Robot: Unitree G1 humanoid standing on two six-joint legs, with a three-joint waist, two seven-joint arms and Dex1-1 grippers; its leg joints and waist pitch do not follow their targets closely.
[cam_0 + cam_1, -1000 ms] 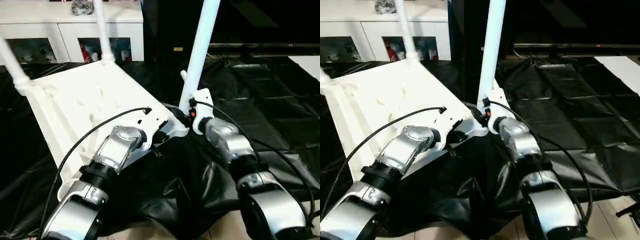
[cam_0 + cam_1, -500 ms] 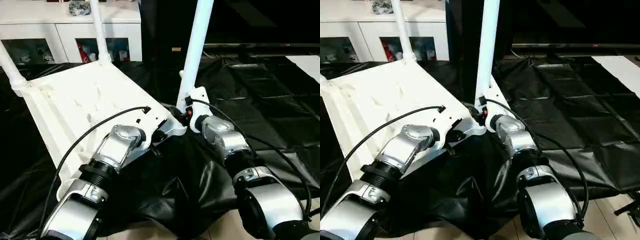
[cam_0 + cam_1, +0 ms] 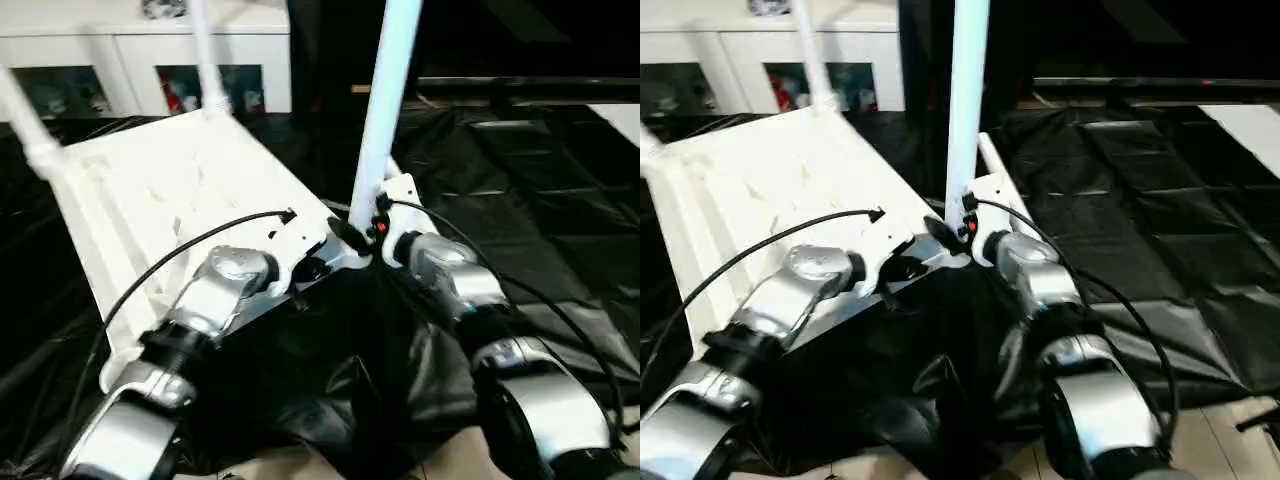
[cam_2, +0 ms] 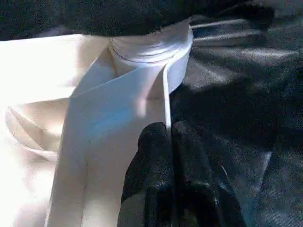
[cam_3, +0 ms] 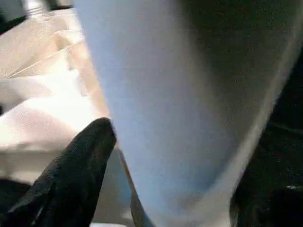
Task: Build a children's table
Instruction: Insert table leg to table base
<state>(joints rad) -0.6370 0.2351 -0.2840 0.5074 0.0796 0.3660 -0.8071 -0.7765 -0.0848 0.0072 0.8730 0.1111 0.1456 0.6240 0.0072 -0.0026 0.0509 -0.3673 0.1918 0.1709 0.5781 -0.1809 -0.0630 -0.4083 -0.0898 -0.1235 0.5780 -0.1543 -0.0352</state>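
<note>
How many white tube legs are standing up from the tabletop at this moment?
3. One leg rises at the near corner by the right gripper, one at the far corner near the cabinet, one at the far left corner. The fourth corner is hidden.

Left tool (image 4: 171, 142) shut, right tool (image 3: 362, 232) spread.

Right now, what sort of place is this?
Probably an indoor room used as a work area: a white glass-door cabinet at the back, black sheeting over the floor, and bare floor at its edge.
</note>
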